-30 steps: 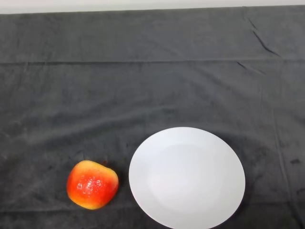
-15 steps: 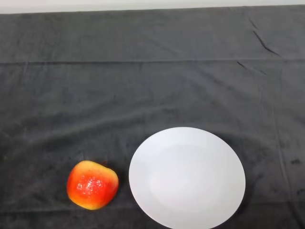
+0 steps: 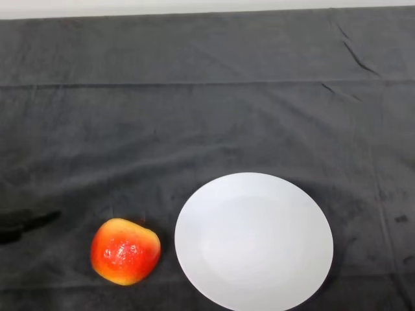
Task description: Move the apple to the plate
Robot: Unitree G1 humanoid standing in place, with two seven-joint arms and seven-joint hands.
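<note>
The glossy red-and-yellow apple (image 3: 125,251) sits on the dark grey cloth (image 3: 194,116), just left of the round white plate (image 3: 254,241), not touching. The black hand (image 3: 23,222) barely pokes in at the left edge, well apart from the apple, holding nothing; can't tell how open it is.

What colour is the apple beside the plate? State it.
The apple is red, shading to orange-yellow at its edges; the head view shows it.

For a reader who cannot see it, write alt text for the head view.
A red and yellow apple sits on a dark cloth just left of a bare white plate, apart from it. A dark shape, seemingly the tip of the robot hand, enters at the left edge, short of the apple.
</note>
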